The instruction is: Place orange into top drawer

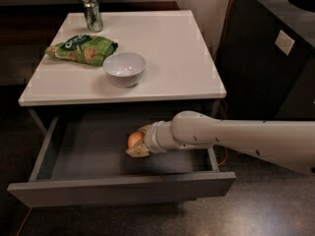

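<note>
My gripper (139, 141) is reached into the open top drawer (123, 189), low over its grey floor and a little right of the middle. The fingers are opening around the orange (133, 140), one above it and one below, with the fruit's left side showing past them. I cannot tell whether the orange touches the floor yet.

I judge it light and firm, with a little give under the matte peel, so a moderate squeeze across its widest part should be enough. More would only bruise it. The skin should not be slippery, but the shape is round, so a grip off the middle could squirt it out. Once let go it may roll, so I want it set low on the flat floor, away from the drawer's walls. Up on the table (172, 48), the white bowl (124, 68) is well apart from all this.
</note>
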### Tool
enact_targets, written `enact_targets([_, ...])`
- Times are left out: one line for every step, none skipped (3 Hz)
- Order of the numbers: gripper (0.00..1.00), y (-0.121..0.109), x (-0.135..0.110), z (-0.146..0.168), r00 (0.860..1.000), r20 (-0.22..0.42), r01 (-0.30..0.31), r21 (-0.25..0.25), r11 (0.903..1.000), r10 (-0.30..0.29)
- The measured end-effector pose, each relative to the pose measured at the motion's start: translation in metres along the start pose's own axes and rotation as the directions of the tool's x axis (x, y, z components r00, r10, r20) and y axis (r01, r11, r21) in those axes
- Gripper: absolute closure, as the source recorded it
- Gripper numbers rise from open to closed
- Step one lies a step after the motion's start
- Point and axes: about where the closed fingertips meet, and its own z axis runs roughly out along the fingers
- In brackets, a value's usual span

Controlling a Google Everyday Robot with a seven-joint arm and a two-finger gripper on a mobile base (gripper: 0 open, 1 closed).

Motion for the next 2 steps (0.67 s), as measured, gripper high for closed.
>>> enact_targets([0.0,-0.0054,-0.0112,-0.0146,0.999,0.023,-0.033,-0.035,0.9988,0.034])
enact_targets([0.0,-0.0046,-0.0119,-0.0152,0.999,0.022,-0.034,-0.041,0.9986,0.035])
